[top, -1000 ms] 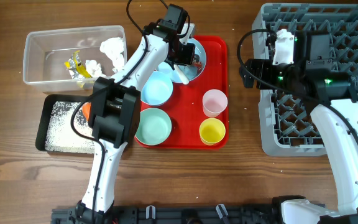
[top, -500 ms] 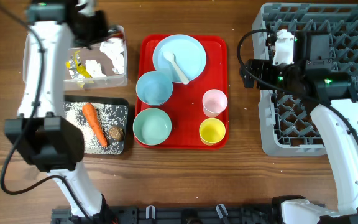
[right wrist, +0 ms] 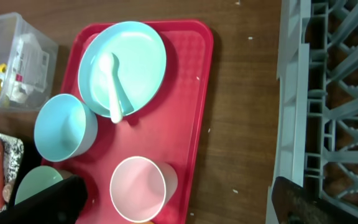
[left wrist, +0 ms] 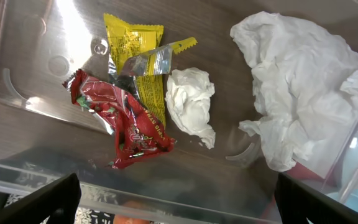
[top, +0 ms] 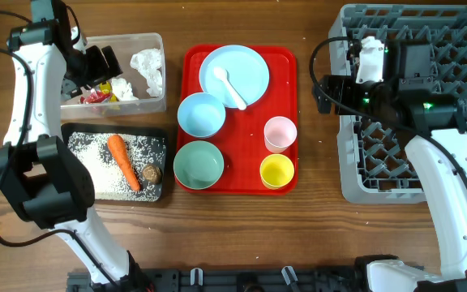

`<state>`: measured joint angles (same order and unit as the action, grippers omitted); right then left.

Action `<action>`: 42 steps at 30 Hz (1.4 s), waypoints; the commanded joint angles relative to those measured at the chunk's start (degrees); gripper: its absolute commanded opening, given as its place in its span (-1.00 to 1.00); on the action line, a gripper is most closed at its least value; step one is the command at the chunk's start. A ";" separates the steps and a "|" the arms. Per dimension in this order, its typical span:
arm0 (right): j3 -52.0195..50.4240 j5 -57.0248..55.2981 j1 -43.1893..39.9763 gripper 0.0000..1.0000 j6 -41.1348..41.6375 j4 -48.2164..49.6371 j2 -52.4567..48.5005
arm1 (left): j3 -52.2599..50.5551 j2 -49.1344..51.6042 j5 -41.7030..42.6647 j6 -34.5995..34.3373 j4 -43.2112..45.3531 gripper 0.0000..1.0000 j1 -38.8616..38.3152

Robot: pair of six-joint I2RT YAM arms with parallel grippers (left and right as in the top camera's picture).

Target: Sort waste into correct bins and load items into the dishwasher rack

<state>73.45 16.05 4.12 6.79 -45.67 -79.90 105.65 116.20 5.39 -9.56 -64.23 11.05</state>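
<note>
**Both grippers wide open and empty; waste in the bins, dishes on the red tray**

The rack (top: 375,170) fills the right side of the table, and we see nothing loaded on the part of it not hidden by the right arm. The right gripper (top: 324,93) sits at the rack's left edge, over the bare wood between the rack and the red tray (top: 286,81). In the right wrist view its fingers are spread far apart with nothing between them.

The red tray lies at the centre. At its far end we see the plate (top: 246,65), with the spoon (top: 232,88) lying across it, handle towards the near right. Nearer, on the left side, stand the blue bowl (top: 201,114) and then the mint bowl (top: 199,165), just beside each other. On the right side stand the pink cup (top: 280,133) and the yellow cup (top: 276,171), both upright.

Left of the red tray are the bins: the tub (top: 136,105) at the back and the black tray (top: 156,130) just in front of it. The left gripper (top: 102,61) hovers above the tub; in the left wrist view its fingers are fully parted and hold nothing.

Inside the tub we see a large tissue (left wrist: 303,106) at the right end, a small tissue ball (left wrist: 191,102) near the middle, and beside that the red wrapper (left wrist: 123,121) overlapping the yellow wrapper (left wrist: 135,46).

The black tray holds the rice (top: 96,166) spread over its floor, the carrot (top: 123,162) lying on the grains, and the lump (top: 150,173) just right of the carrot's near end.
</note>
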 commanded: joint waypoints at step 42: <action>0.68 1.95 -0.11 0.99 -2.14 1.27 -0.57 | -6.82 -10.34 -2.91 -1.33 15.50 1.00 -19.93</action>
<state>73.45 16.91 4.12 5.72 -44.12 -80.03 98.94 105.45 2.83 -11.66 -48.64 -9.08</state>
